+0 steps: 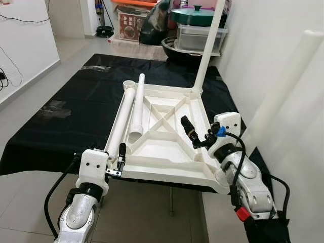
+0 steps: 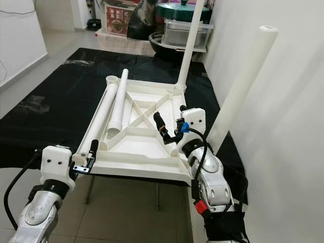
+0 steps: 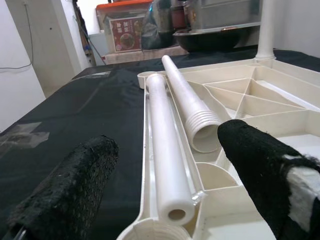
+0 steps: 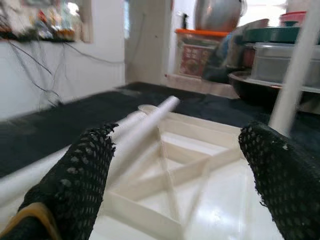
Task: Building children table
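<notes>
A white plastic table top [image 1: 167,173] lies upside down on a black-covered surface [image 1: 66,116]. One white leg [image 1: 207,45] stands upright in its far right corner socket. Two loose white legs [image 1: 121,119] [image 1: 137,106] lie side by side along its left rim, also seen in the left wrist view as the near leg [image 3: 167,165] and the threaded leg [image 3: 192,107]. My left gripper [image 1: 121,157] is open at the near left corner, its fingers either side of the near leg's end. Over the near right part of the top, my right gripper [image 1: 200,135] is open and holds nothing.
Another white leg [image 1: 281,86] stands upright in the near right corner socket. Pots and a metal container [image 1: 197,30] and an orange-lidded box [image 1: 132,23] stand behind the surface. A white wall [image 1: 25,45] is at the left. The table top overhangs the front edge above tiled floor.
</notes>
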Controlling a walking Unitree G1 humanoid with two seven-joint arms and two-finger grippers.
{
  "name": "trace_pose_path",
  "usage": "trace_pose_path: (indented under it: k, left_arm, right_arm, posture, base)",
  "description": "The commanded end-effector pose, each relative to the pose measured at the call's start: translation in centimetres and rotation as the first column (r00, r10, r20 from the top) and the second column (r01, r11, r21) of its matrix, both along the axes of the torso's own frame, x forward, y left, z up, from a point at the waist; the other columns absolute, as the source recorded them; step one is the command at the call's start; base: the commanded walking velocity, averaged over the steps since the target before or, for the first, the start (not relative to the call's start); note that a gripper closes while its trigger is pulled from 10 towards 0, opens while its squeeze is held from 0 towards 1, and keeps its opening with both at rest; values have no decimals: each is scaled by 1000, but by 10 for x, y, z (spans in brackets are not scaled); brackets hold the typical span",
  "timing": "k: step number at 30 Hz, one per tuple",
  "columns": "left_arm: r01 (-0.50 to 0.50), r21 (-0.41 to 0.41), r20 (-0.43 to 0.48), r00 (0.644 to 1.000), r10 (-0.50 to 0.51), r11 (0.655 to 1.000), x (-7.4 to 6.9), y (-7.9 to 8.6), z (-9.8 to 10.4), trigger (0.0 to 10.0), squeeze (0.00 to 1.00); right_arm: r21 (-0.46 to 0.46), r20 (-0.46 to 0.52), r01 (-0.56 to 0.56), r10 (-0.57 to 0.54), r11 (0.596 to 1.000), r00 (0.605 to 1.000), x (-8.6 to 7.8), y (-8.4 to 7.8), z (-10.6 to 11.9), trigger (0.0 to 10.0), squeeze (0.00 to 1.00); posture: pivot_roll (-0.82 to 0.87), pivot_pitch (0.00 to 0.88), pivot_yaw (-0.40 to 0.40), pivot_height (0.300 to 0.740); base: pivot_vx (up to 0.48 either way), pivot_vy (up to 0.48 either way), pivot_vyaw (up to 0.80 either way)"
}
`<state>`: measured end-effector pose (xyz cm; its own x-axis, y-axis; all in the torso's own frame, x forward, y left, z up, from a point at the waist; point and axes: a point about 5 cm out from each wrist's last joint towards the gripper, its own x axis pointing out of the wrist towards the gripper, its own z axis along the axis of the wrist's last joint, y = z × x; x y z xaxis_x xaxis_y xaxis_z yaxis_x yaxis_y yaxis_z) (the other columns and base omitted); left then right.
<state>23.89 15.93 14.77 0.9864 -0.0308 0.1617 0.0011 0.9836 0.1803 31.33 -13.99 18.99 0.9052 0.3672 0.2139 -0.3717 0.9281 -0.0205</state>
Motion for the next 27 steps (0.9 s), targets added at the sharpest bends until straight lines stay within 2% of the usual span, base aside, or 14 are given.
trace_pose_path:
  k: [1, 4, 8, 17, 27]
  left_arm:
    - [7, -6, -7, 1000, -7, 1000, 1, -2, -2, 10000, 0]
    - [7, -10, -4, 1000, -7, 1000, 1, -2, -1, 10000, 0]
    - [4, -13, -9, 1000, -4, 1000, 1, -2, -1, 10000, 0]
    - [5, -27, -18, 1000, -5, 1000, 2, -1, -2, 10000, 0]
    - [12, -27, -19, 1000, -13, 1000, 2, -2, -2, 10000, 0]
  right_arm:
    - [54, 38, -62, 60, 997, 997, -2, 8, 15, 10000, 0]
    - [76, 52, -99, 95, 992, 994, -4, 14, 21, 10000, 0]
    - [36, 50, -165, 163, 986, 985, -12, 25, 19, 10000, 0]
    - [16, 24, -170, 170, 985, 985, -17, 28, 10, 10000, 0]
    - [34, 8, -132, 132, 991, 991, -14, 22, 10, 10000, 0]
  posture:
    - [52, 0, -123, 740]
    - [51, 0, -124, 740]
    - [48, 0, -124, 740]
    - [45, 0, -119, 740]
    - [47, 0, -119, 740]
  base:
    - [0, 0, 0]
    - [0, 0, 0]
    - [0, 0, 0]
    - [0, 0, 0]
    - [0, 443, 0]
